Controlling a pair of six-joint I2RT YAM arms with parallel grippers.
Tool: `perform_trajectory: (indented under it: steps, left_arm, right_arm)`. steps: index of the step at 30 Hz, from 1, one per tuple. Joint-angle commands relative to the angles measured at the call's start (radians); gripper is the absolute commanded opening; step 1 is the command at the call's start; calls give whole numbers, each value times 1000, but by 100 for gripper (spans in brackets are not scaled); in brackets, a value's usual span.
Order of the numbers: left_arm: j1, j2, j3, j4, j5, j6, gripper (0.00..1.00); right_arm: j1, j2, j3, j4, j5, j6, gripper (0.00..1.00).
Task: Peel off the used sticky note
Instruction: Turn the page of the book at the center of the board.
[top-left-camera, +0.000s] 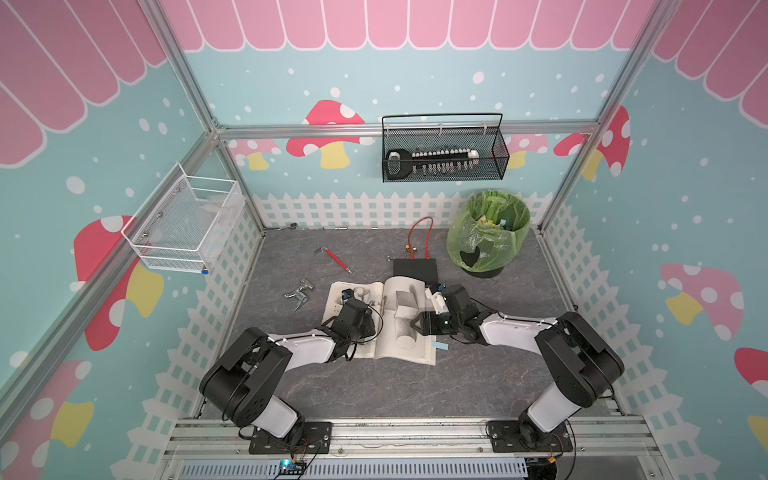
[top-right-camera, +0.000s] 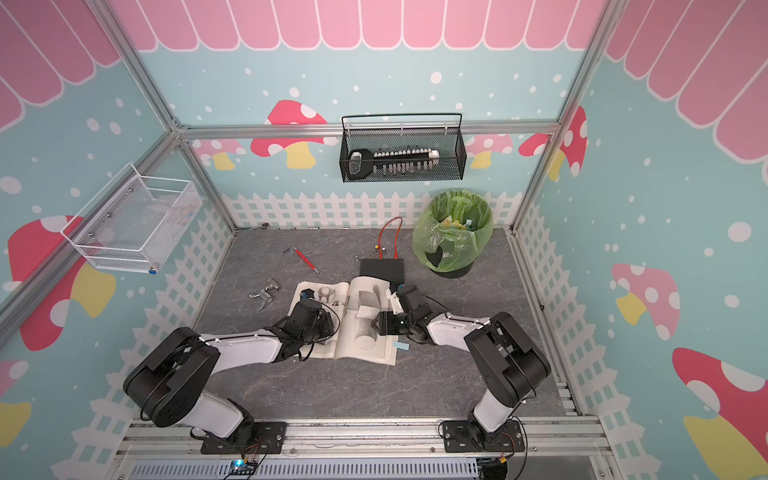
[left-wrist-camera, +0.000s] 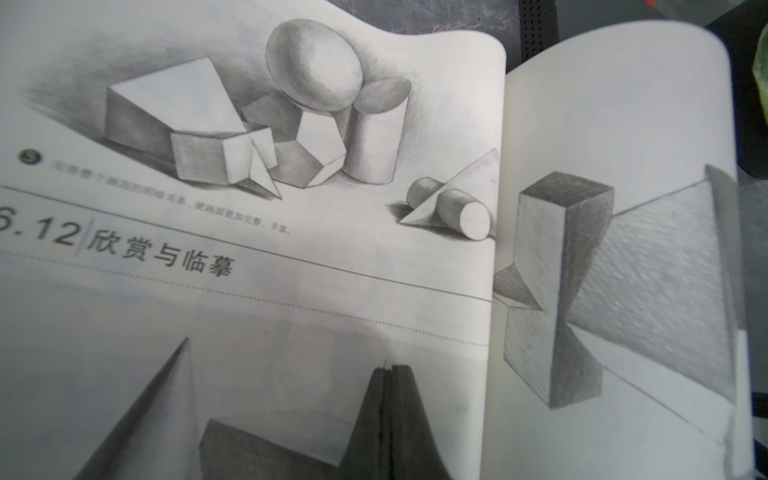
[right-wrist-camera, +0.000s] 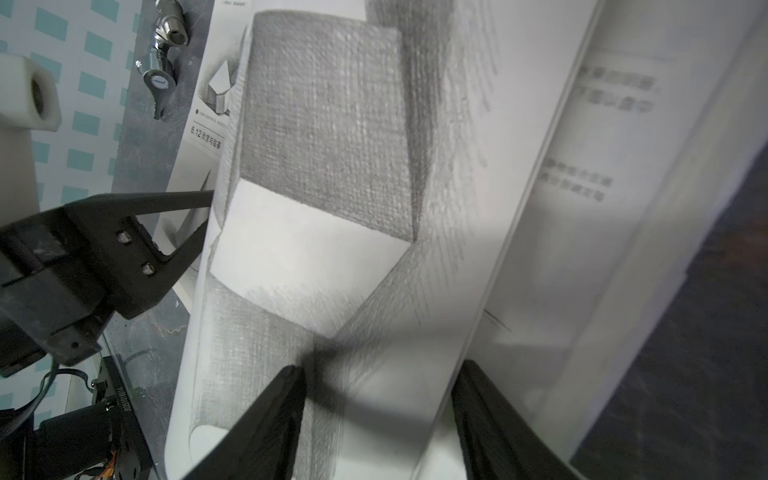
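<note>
While the grey table (top-left-camera: 415, 386) carries plenty of clutter, the biggest thing you have on it is the open drawing book (top-left-camera: 415, 351), with its pages of shaded solids facing up. Beyond the book's far right corner stands the green-bagged waste bin (top-left-camera: 488, 232). Your left gripper (left-wrist-camera: 388, 374) has its jaws pressed together, tips down on the left page. Your right gripper (right-wrist-camera: 378, 382) hovers over the right page with its jaws apart, gripping nothing. You will find the pale blue sticky note (top-left-camera: 440, 345) poking out from the book's right edge near the front corner, just beside the right wrist.
</note>
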Motion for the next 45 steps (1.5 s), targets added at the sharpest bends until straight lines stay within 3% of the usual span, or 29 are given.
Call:
perform_trajectory:
  steps: [1,9,15,26,33,42,45]
  left_arm:
    - [-16,30,-10,-90,52,6,6]
    - [-15,9,13,-111,38,22,6]
    - [-2,-40,93,-205,-33,74,6]
    - [57,-139,377,-498,-409,164,7]
    - [75,-216,476,-575,-518,103,9]
    - [75,-221,495,-579,-500,94,9]
    - [75,-245,492,-580,-511,101,9]
  right_arm:
    - [31,36,69,26,-24,2,62]
    - [76,116,189,27,-53,-4,62]
    - [94,162,255,48,-91,-2,62]
    - [108,229,390,66,-158,-12,63]
    - [133,349,485,88,-204,-3,63]
    - [184,499,668,143,-328,42,79]
    - [188,516,688,159,-336,56,91]
